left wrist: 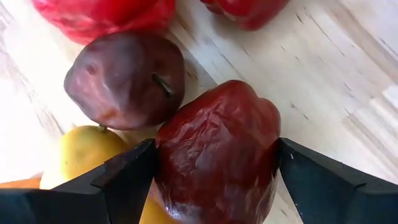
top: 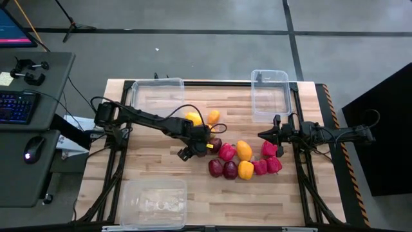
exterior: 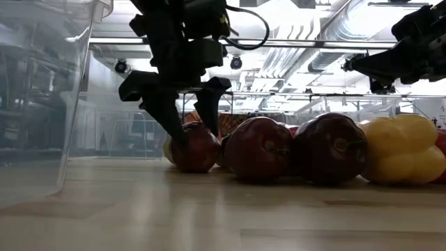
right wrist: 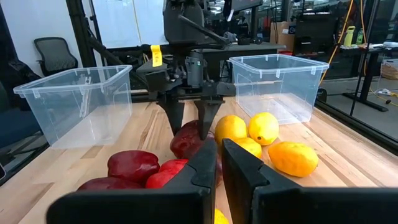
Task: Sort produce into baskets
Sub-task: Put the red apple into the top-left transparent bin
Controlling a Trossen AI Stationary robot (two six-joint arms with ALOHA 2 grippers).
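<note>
Left gripper [top: 205,143] is down at the middle of the wooden table [top: 161,164], its two fingers [left wrist: 124,177] pressed against the sides of a dark red apple [left wrist: 217,149] that sits on the boards. Crowding that apple are a second, darker apple [left wrist: 124,81] touching it, a yellow lemon [left wrist: 87,152] just beside the finger, and red peppers [left wrist: 106,15] a little beyond. From table height the gripper's fingers straddle the apple [exterior: 191,148] at the left end of a tight row, with two more maroon apples [exterior: 259,148] and a yellow pepper [exterior: 404,150] packed against one another to its right. From above, the rest of the pile [top: 248,161] spreads to the right of the left gripper: maroon fruit, red peppers, a yellow pepper and an orange-yellow lemon [top: 243,150], with two more lemons [top: 194,118] on the far side of the arm. Right gripper [top: 269,135] hangs above the right edge of the pile, its fingers [right wrist: 196,165] brought nearly together around nothing. Three clear tubs stand well apart from the fruit: one at the far left [top: 158,87], one at the far right [top: 270,77], one at the near left edge [top: 153,203].
</note>
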